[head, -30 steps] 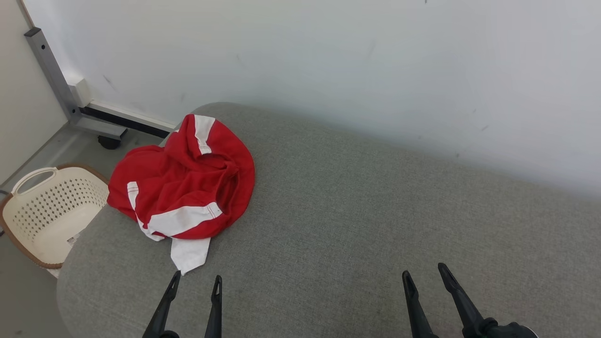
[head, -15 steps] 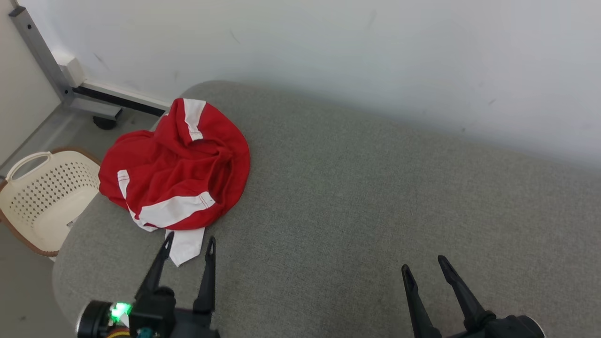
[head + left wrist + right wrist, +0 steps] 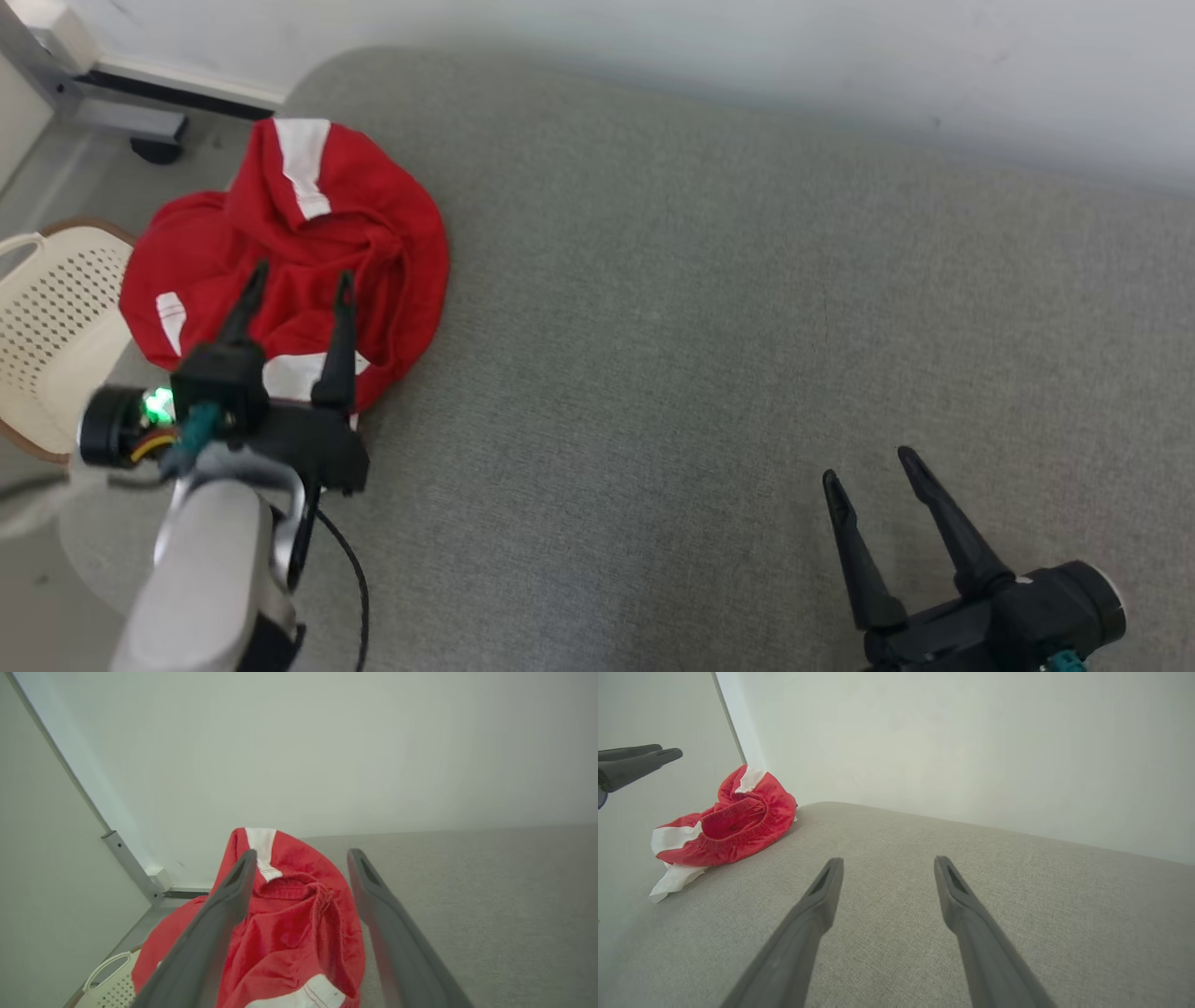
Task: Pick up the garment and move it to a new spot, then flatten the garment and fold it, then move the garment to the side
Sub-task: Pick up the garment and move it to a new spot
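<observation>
Status: at the very start, nothing on the task list is done yet.

- Red shorts point(image 3: 373, 215) are in a crumpled heap at the far left corner of the grey fabric-topped table point(image 3: 653, 327). Part of the heap hangs over the left edge, above the cream laundry basket point(image 3: 47, 317) on the floor. The elastic waistband gapes open and the white panels are bunched, so they're neither flattened nor folded.
- Left tool point(image 3: 301, 273): fingers spread apart, nothing between them. It hangs over the middle of the heap, pointing toward the wall. In the right wrist view its fingers sit clearly above the cloth, so I read this as no contact.
- Right tool point(image 3: 868, 465): fingers also apart and empty. It's low over bare table near the front right, well away from the shorts.

My read is that this is the approach phase of the first pick. Everything is left to do:
1. Descend and clamp on the cloth.
2. Lift and carry it to a new spot. The open centre and right of the table look like the obvious place.
3. Spread it flat, probably with both tools.
4. Fold it.
5. Shift it to the side.

Watch item: a single pinch in the middle of the heap may only lift one layer. The overhanging part could also drag toward the basket.
</observation>
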You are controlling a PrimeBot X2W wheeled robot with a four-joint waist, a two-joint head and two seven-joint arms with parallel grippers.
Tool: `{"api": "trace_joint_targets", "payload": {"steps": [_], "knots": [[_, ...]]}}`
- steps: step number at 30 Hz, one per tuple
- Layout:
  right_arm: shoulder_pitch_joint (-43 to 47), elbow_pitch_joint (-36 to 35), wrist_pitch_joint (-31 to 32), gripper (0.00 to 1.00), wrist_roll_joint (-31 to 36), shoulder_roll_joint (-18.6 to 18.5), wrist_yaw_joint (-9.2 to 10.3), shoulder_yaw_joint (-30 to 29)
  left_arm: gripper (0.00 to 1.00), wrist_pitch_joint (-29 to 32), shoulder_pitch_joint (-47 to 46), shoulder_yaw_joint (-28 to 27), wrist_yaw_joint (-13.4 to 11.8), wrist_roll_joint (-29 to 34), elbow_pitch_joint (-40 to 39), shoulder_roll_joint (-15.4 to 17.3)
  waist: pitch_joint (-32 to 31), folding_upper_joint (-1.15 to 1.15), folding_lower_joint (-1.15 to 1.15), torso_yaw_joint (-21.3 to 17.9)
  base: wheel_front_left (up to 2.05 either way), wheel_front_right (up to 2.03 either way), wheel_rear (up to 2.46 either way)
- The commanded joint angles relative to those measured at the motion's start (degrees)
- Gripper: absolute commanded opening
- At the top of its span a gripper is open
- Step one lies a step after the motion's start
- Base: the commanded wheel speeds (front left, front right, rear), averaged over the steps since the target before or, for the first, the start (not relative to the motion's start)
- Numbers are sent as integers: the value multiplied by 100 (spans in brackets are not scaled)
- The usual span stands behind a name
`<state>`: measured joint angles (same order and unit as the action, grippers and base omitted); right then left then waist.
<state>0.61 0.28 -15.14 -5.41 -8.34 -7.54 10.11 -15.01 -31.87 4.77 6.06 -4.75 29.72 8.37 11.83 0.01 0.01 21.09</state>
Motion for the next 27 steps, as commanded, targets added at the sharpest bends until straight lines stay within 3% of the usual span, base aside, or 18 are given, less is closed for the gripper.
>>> {"api": "trace_joint_targets", "payload": {"steps": [1,7,12,18,24,27], "knots": [[-80,-34,-7,100,74,-66,10,-26,100,17,-233,21,33,-30,259,52,332,-1,-1,-154,0,0,0],[-211,-39,-7,100,76,-199,10,-18,100,518,-1287,69,111,-404,1430,111,654,-1,-1,-209,0,0,0],[-418,-37,-7,100,55,-273,10,61,100,1268,-2053,206,138,-1220,2137,141,919,-1,-1,-306,0,0,0],[-637,-9,-7,100,4,-368,10,98,100,2416,-2613,756,134,-2233,2526,465,1180,-1,-1,-397,0,0,0],[-743,14,-7,100,-20,-418,10,138,100,3228,-2782,1254,135,-2725,2659,719,1336,-1,-1,-471,0,0,0],[-794,31,-7,100,-37,-418,10,169,100,3359,-2836,1477,135,-2855,2712,873,1406,-1,-1,-513,0,0,0]]}}
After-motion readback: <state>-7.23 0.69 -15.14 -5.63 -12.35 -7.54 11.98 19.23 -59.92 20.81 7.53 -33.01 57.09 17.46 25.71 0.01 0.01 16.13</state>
